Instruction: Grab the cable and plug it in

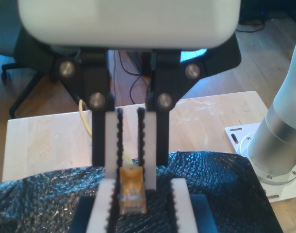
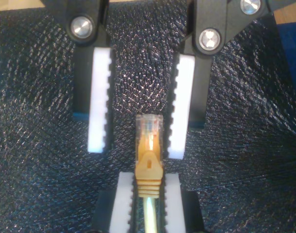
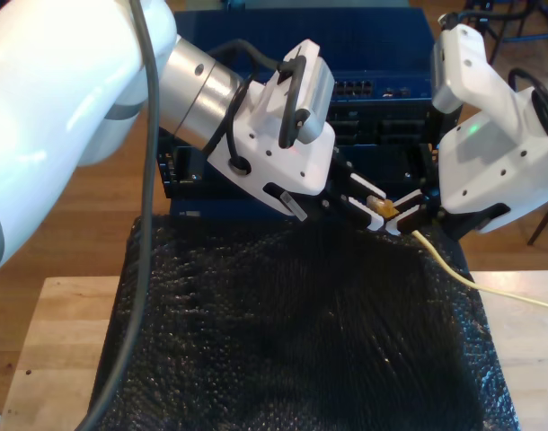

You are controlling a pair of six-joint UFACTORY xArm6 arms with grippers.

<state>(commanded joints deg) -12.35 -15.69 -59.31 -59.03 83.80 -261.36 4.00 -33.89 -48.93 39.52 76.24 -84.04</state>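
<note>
The cable (image 3: 476, 285) is thin and pale yellow and runs off toward the exterior view's right edge. Its clear plug (image 2: 149, 127) with the orange boot (image 2: 148, 167) sticks out of my second gripper (image 2: 148, 178), which is shut on the boot. In the exterior view this is the gripper (image 3: 402, 218) on the right. My first gripper (image 2: 137, 148) faces it from the exterior view's left (image 3: 368, 209). It is open, its white pads (image 2: 98, 97) standing on either side of the plug without touching it. In the first wrist view the plug (image 1: 132, 191) sits between my first gripper's (image 1: 140, 189) spread fingers.
A black bubble-wrap mat (image 3: 292, 341) covers the wooden table (image 3: 58, 341) under both grippers. Behind them stands a blue rack of network gear with rows of ports (image 3: 373, 90). An arm base (image 1: 279, 141) on a white plate stands at the table's edge.
</note>
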